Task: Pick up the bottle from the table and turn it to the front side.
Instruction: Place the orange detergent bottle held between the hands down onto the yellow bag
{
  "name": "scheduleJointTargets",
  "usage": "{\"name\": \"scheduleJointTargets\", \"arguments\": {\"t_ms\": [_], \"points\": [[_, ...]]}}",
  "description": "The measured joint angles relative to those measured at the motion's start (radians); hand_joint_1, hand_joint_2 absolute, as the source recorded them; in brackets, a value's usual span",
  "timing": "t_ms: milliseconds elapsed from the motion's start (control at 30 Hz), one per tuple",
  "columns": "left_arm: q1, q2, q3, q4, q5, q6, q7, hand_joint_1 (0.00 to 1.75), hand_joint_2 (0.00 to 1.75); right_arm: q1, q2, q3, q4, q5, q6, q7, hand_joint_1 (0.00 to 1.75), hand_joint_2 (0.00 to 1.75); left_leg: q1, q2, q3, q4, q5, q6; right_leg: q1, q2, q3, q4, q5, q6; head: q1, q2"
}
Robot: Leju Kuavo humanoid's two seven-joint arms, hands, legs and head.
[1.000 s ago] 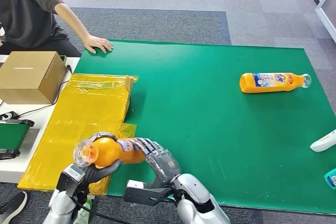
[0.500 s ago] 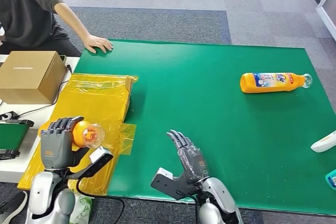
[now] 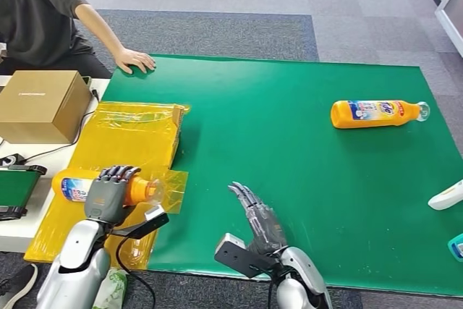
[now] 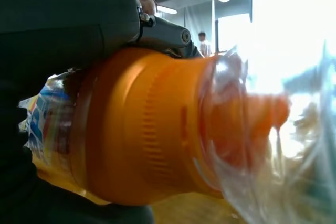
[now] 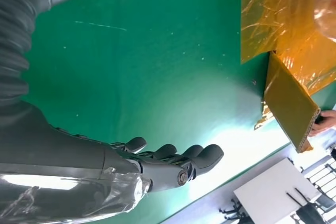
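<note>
My left hand [image 3: 109, 193] grips an orange bottle [image 3: 74, 186] around its middle, above the yellow plastic sheet at the table's near left. The bottle lies level, its clear cap [image 3: 155, 191] pointing right and its labelled end pointing left. Close up, the left wrist view has the orange bottle [image 4: 150, 124] under my dark fingers [image 4: 79, 19]. My right hand [image 3: 261, 223] hovers open over the green mat [image 3: 283, 157] at the near middle, fingers straight and apart [image 5: 174, 163]. A second orange bottle [image 3: 377, 113] lies on its side at the far right of the mat.
A yellow plastic sheet [image 3: 125, 142] covers the table's left part. A cardboard box [image 3: 40, 105] stands left of it. A person sits at the far left with a hand [image 3: 134, 60] on the mat's corner. A white object [image 3: 445, 195] lies at the right edge.
My left hand has turned the bottle from cap pointing left to lying level with the cap pointing right, label now showing. My right hand let go a second ago and now stays open.
</note>
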State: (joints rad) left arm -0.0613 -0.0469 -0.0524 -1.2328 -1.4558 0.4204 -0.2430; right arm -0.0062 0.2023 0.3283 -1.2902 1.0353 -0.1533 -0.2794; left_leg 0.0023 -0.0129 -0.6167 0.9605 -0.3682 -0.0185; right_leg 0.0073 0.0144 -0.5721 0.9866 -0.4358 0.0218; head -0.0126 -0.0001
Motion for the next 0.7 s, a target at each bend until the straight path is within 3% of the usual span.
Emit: {"name": "scheduleJointTargets", "arguments": {"t_ms": [300,700], "points": [[-0.041,0.008,-0.027,0.079,0.184,-0.114,-0.063,0.00,1.75,-0.008,0.001,0.001,0.046,-0.025,-0.001,-0.011,0.00,1.75,0.000,0.000,0.000,0.000,0.000,0.000,0.000,0.000,0.000,0.000,0.000,0.000,0.000,0.000],[0.024,0.018,-0.017,0.010,0.395,-0.211,-0.146,0.00,1.75,-0.001,0.001,0.000,0.058,-0.039,-0.007,-0.011,0.00,1.75,0.000,0.000,0.000,0.000,0.000,0.000,0.000,0.000,0.001,0.000,-0.001,0.000,0.000,0.000]]}}
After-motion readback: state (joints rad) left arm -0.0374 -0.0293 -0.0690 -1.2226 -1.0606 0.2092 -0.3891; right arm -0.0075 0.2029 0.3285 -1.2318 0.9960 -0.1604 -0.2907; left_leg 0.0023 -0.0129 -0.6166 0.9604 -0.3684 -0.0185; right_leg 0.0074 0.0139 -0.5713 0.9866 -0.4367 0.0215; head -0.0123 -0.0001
